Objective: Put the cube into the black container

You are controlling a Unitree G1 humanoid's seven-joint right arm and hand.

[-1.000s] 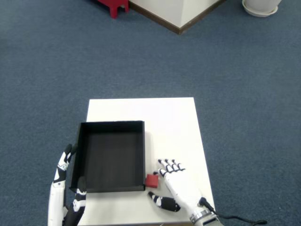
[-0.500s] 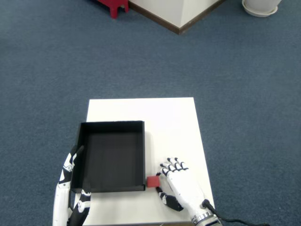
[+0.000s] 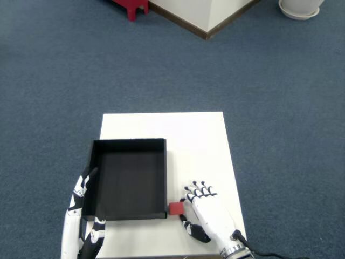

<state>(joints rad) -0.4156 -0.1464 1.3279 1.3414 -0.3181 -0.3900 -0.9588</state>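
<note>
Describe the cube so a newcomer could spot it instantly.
Find the white table on the blue carpet, then the black container on its left half. Just outside the container's near right corner, touching the right hand's fingers, sits the cube. It is the only small red thing on the table.

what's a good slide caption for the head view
Right hand fingers touch the red cube beside the black container on the white table.

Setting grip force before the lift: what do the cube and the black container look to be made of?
Cube: solid red, matte, sharp-edged; likely plastic, painted wood or foam, the look leaves it open. Black container: thin straight walls, dull finish without glare; probably rigid plastic or coated board.
</note>
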